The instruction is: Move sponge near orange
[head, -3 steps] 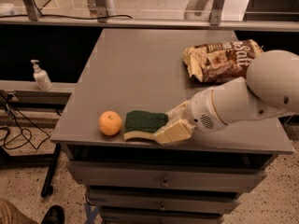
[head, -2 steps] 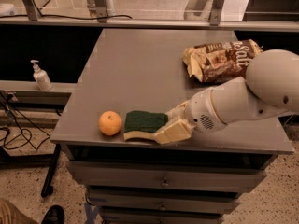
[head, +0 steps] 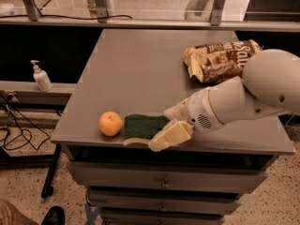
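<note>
The sponge (head: 143, 125) lies flat, green side up, just to the right of the orange (head: 110, 123), the two nearly touching, with only a sliver of grey surface (head: 154, 69) showing between them. Both sit close to the front edge of that surface, the orange towards its left corner. On the sponge's far end from the orange is the gripper (head: 161, 129). Its cream fingers (head: 171, 134) are spread wide open at that end, one on the side nearest the front edge and one behind. The thick white arm (head: 234, 104) stretches away from the orange to the right and rises off the edge of the view. Well beyond the orange, towards the back right of the surface, lies a crumpled brown-and-cream snack bag (head: 220, 60). Below the orange are grey drawers (head: 164, 179). Off to its left, on a lower ledge, stands a white pump bottle (head: 41, 76).
</note>
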